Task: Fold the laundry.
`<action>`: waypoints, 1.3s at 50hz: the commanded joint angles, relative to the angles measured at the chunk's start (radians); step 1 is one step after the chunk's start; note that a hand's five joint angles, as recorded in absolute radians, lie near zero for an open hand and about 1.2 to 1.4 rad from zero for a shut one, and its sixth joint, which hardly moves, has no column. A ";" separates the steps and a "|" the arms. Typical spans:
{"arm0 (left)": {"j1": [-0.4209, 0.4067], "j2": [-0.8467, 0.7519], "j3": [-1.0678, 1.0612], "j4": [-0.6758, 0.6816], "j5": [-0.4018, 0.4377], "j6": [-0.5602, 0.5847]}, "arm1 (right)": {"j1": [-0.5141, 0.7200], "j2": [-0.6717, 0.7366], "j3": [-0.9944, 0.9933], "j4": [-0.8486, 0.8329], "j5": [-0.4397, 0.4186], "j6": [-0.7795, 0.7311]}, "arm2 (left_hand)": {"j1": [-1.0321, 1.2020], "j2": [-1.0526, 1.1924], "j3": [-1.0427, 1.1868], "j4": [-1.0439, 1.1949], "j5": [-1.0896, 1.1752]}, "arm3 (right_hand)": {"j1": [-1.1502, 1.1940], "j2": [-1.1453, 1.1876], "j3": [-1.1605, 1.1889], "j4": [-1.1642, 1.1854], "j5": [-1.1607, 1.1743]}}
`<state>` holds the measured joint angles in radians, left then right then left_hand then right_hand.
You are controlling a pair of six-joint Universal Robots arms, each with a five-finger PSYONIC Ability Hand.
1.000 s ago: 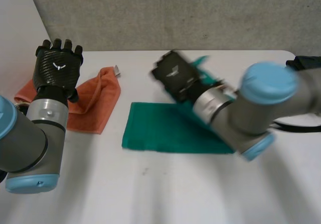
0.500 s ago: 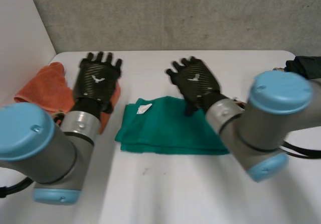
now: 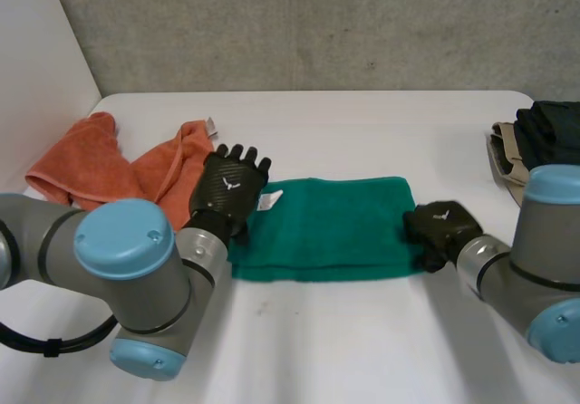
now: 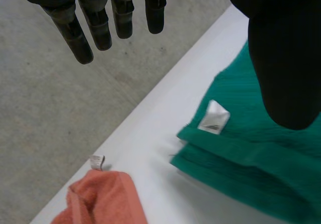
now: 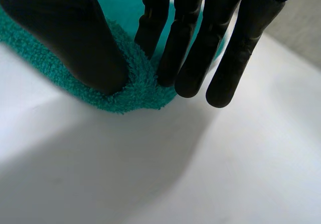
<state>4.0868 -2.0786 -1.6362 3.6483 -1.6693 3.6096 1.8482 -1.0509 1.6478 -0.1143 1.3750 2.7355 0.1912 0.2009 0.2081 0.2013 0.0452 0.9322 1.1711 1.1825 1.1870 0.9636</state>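
A green towel (image 3: 331, 227) lies folded as a flat rectangle in the middle of the white table. My left hand (image 3: 228, 188) hovers over its left end, fingers straight and open, next to the white tag (image 3: 266, 202). In the left wrist view the fingers (image 4: 95, 18) are straight, the thumb stands over the green towel (image 4: 251, 153), and the tag (image 4: 213, 117) lies beside it. My right hand (image 3: 439, 227) sits at the towel's right edge near the front corner. In the right wrist view that hand (image 5: 75, 38) pinches the green towel's edge (image 5: 135, 91) between thumb and fingers.
An orange cloth (image 3: 118, 168) lies crumpled at the table's left, close behind my left arm, and its corner (image 4: 100, 201) shows in the left wrist view. A pile of dark clothes (image 3: 544, 137) sits at the right edge. A grey wall runs along the back.
The right hand went from above the towel's middle to its right edge and closed on it. The left hand came over from the orange cloth to the towel's left end. The towel now lies flatter.
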 commanded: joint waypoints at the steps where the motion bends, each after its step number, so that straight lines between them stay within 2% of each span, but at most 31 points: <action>1: 0.014 0.094 -0.045 -0.004 -0.001 -0.008 | 0.002 -0.159 0.013 0.024 0.048 -0.135 | -0.013 -0.023 -0.030 -0.023 -0.041 | 0.464 0.225 0.214 0.209 0.258; 6: 0.052 0.167 -0.094 -0.005 0.002 -0.011 | 0.006 -0.181 -0.037 0.096 0.154 -0.330 | -0.013 -0.023 -0.030 -0.023 -0.041 | 0.464 0.225 0.214 0.209 0.258; 8: 0.063 0.184 -0.103 -0.005 0.002 -0.011 | 0.026 -0.178 -0.071 0.094 0.167 -0.365 | -0.013 -0.023 -0.030 -0.023 -0.041 | 0.464 0.225 0.214 0.209 0.258; 12: 0.070 0.203 -0.114 -0.005 0.002 -0.011 | 0.208 -0.149 -0.157 0.038 0.147 -0.395 | -0.016 -0.026 -0.033 -0.026 -0.044 | 0.464 0.225 0.214 0.209 0.258; 13: 0.072 0.206 -0.114 -0.005 0.002 -0.011 | 0.280 -0.120 -0.181 -0.006 0.112 -0.398 | -0.016 -0.026 -0.033 -0.026 -0.044 | 0.464 0.225 0.214 0.209 0.258; 16: 0.084 0.210 -0.114 -0.004 0.000 -0.011 | 0.364 -0.078 -0.192 -0.068 0.035 -0.399 | -0.013 -0.023 -0.030 -0.023 -0.041 | 0.464 0.225 0.214 0.209 0.258; 17: 0.086 0.212 -0.114 -0.004 0.000 -0.011 | 0.394 -0.049 -0.188 -0.094 -0.032 -0.399 | -0.013 -0.023 -0.030 -0.023 -0.041 | 0.464 0.225 0.214 0.209 0.258; 22: 0.084 0.210 -0.109 -0.002 -0.001 -0.011 | 0.447 0.054 -0.183 -0.105 -0.186 -0.396 | -0.013 -0.023 -0.030 -0.023 -0.041 | 0.464 0.225 0.214 0.209 0.258; 23: 0.084 0.210 -0.108 -0.002 -0.001 -0.011 | 0.450 0.061 -0.183 -0.099 -0.191 -0.395 | -0.013 -0.023 -0.030 -0.023 -0.041 | 0.340 0.101 0.090 0.085 0.134; 25: 0.083 0.209 -0.103 -0.002 -0.001 -0.011 | 0.444 0.061 -0.177 -0.082 -0.192 -0.379 | -0.016 -0.026 -0.033 -0.026 -0.044 | -0.353 -0.592 -0.603 -0.608 -0.559; 28: 0.083 0.209 -0.093 0.003 -0.003 -0.015 | 0.444 0.048 -0.177 -0.070 -0.189 -0.349 | -0.013 -0.023 -0.030 -0.023 -0.041 | -0.532 -0.771 -0.783 -0.787 -0.738; 29: 0.081 0.207 -0.087 0.004 -0.003 -0.018 | 0.433 0.034 -0.180 -0.065 -0.177 -0.308 | -0.013 -0.023 -0.030 -0.023 -0.041 | -0.716 -0.955 -0.966 -0.971 -0.922; 30: 0.078 0.201 -0.068 0.004 -0.003 -0.028 | 0.421 0.025 -0.180 -0.064 -0.163 -0.283 | -0.013 -0.023 -0.030 -0.023 -0.041 | -0.758 -0.997 -1.008 -1.013 -0.964; 32: 0.072 0.198 -0.045 0.004 -0.004 -0.041 | 0.379 -0.007 -0.180 -0.064 -0.125 -0.214 | -0.010 -0.020 -0.027 -0.020 -0.039 | -0.758 -0.997 -1.008 -1.013 -0.964; 33: 0.069 0.195 -0.031 0.004 -0.004 -0.049 | 0.324 -0.050 -0.174 -0.062 -0.073 -0.130 | -0.010 -0.020 -0.027 -0.020 -0.039 | -0.758 -0.997 -1.008 -1.013 -0.964; 37: 0.009 0.137 0.050 -0.002 -0.003 -0.113 | 0.217 -0.129 -0.158 -0.058 0.022 0.106 | -0.004 -0.014 -0.021 -0.014 -0.033 | -0.758 -0.997 -1.008 -1.013 -0.964; 41: -0.069 0.072 0.128 -0.034 -0.001 -0.164 | 0.168 -0.138 -0.167 -0.007 0.030 0.239 | 0.002 -0.008 -0.015 -0.008 -0.027 | -0.758 -0.997 -1.008 -1.013 -0.964; 45: -0.112 0.002 0.199 -0.127 -0.012 -0.198 | 0.169 -0.117 -0.216 0.080 0.027 0.271 | 0.002 -0.008 -0.015 -0.008 -0.027 | -0.758 -0.997 -1.008 -1.013 -0.964; 48: -0.118 -0.050 0.239 -0.186 -0.030 -0.215 | 0.177 -0.043 -0.270 0.137 0.027 0.273 | 0.002 -0.008 -0.015 -0.008 -0.027 | -0.758 -0.997 -1.008 -1.013 -0.964; 53: -0.115 -0.141 0.305 -0.293 -0.136 -0.210 | 0.177 0.049 -0.351 0.205 0.015 0.285 | 0.005 -0.005 -0.012 -0.005 -0.024 | -0.758 -0.997 -1.008 -1.013 -0.964; 56: -0.108 -0.153 0.314 -0.329 -0.167 -0.200 | 0.175 0.106 -0.393 0.237 -0.026 0.300 | 0.008 -0.002 -0.009 -0.002 -0.021 | -0.758 -0.997 -1.008 -1.013 -0.964; 60: -0.106 -0.169 0.305 -0.390 -0.173 -0.157 | 0.175 0.167 -0.428 0.268 -0.065 0.294 | 0.005 -0.005 -0.012 -0.005 -0.024 | -0.758 -0.997 -1.008 -1.013 -0.964; 65: -0.106 -0.189 0.288 -0.422 -0.168 -0.135 | 0.175 0.230 -0.457 0.298 -0.067 0.282 | 0.005 -0.005 -0.012 -0.005 -0.024 | -0.758 -0.997 -1.008 -1.013 -0.964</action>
<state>3.9784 -2.2501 -1.3243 3.2718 -1.8408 3.4374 2.0243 -0.9041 1.2311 0.1462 1.3285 3.0310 0.1912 0.2009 0.2081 0.2013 0.0451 0.1986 0.2186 0.2114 0.2303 0.0579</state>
